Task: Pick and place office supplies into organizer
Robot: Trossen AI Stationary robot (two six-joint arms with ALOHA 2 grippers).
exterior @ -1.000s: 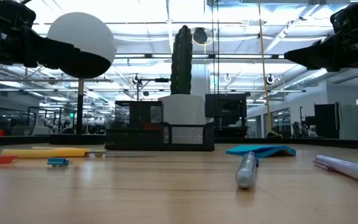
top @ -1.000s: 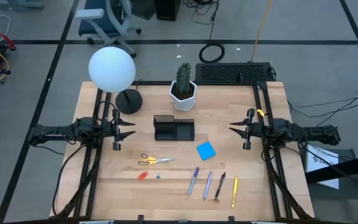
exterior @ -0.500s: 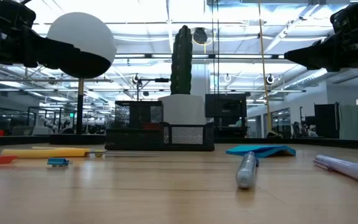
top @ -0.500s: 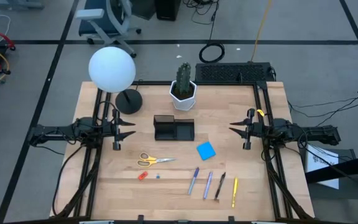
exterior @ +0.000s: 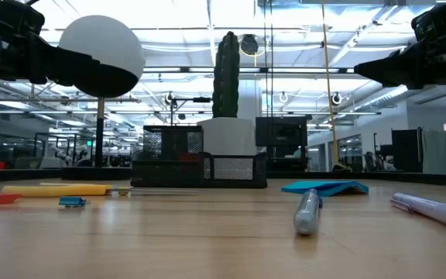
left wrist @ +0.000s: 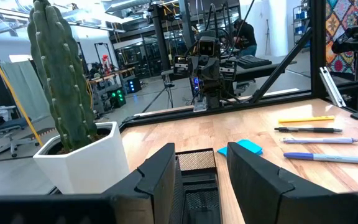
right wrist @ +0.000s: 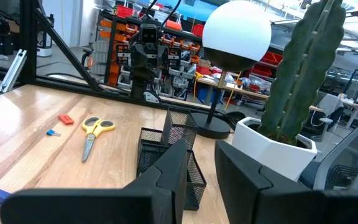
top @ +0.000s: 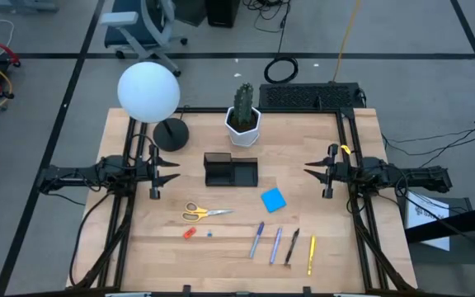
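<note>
Hovering at frame left, left gripper parted, holding nothing; mirrored at frame right, right gripper likewise parted and empty. Between them, at centre, black organizer. Lower down: scissors, blue sticky pad, four pens, small red-orange piece.

The right gripper shows at the lower centre, fingers parted, with the black mesh organizer just beyond them. At left on the wooden table lie yellow-handled scissors, a red-orange piece and a tiny blue bit. The white cactus pot stands at right, the globe lamp at top
</note>
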